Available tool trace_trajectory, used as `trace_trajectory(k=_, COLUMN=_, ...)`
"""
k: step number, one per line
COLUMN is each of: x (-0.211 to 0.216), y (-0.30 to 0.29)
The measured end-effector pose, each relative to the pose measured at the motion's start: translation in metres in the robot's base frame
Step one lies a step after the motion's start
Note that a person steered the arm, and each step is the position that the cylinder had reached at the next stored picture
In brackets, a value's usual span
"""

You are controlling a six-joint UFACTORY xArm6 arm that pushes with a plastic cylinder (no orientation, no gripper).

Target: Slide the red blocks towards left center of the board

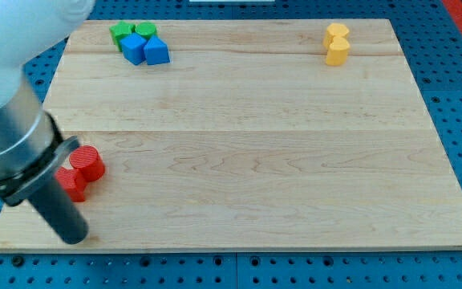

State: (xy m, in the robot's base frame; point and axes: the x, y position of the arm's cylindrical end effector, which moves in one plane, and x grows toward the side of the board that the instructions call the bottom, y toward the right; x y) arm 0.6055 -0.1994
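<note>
Two red blocks sit touching near the board's lower left: a red cylinder [88, 163] and a second red block [72, 184] just below and left of it, its shape partly hidden by the arm. My dark rod comes down from the view's upper left, and my tip [71, 238] rests near the board's bottom-left edge, just below the red blocks.
The wooden board [247, 152] fills the view. Two green blocks [122, 33] [145, 31] and a blue cube and a blue triangular block cluster at the top left. Two yellow blocks [336, 34] [338, 53] stand at the top right. The arm's grey body [6, 136] covers the left edge.
</note>
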Motion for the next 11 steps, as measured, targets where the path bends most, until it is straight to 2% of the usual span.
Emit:
trace_trajectory(k=1, x=0.000, y=-0.037)
trace_trajectory(k=2, x=-0.012, y=-0.042)
trace_trajectory(k=3, x=-0.032, y=-0.042)
trace_trajectory(k=5, x=-0.047, y=0.005)
trace_trajectory(k=8, x=-0.097, y=-0.005)
trace_trajectory(k=10, x=-0.078, y=0.013)
trace_trajectory(k=11, x=-0.083, y=0.017)
